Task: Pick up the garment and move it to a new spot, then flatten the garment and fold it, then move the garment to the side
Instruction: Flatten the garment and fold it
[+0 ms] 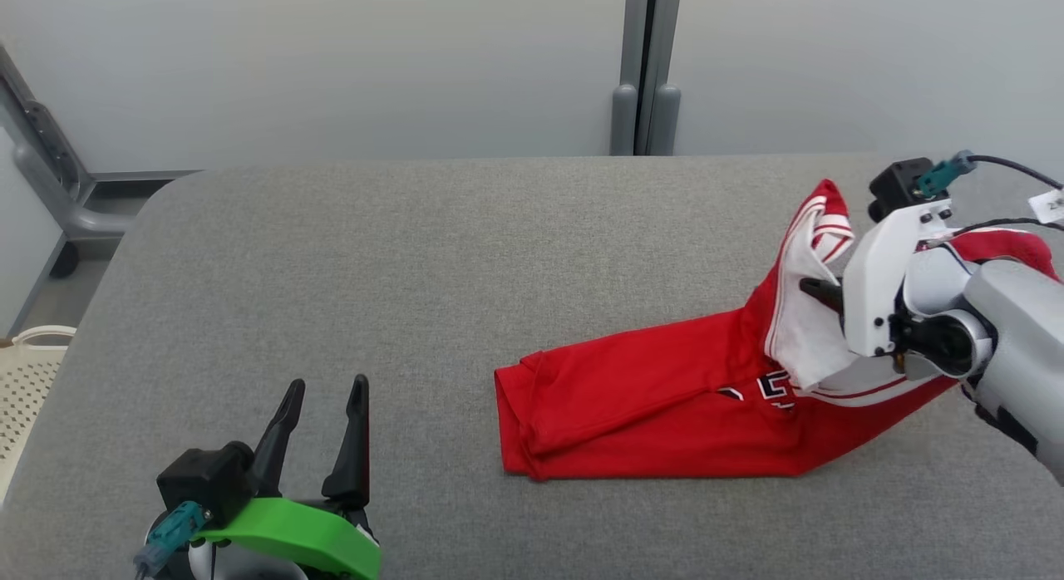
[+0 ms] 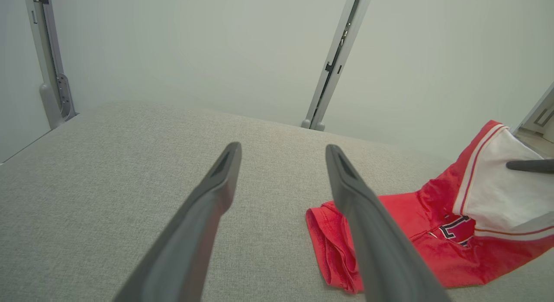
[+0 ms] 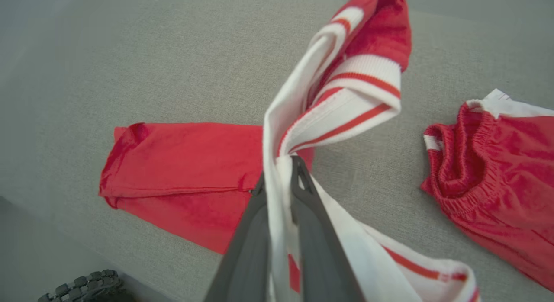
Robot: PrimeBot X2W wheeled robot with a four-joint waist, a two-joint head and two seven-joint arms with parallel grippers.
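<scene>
The garment (image 1: 665, 405) lies on the table (image 1: 416, 272), right of the left claw (image 1: 327, 382).

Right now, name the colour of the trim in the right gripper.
The trim is white with red stripes; the right wrist view shows it best.

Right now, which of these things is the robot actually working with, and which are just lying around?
In the job: red jersey, right gripper clamped on its white-trimmed edge, open left gripper, grey table.
Lying about: red elastic-waisted shorts, white basket, grey wall posts.
</scene>
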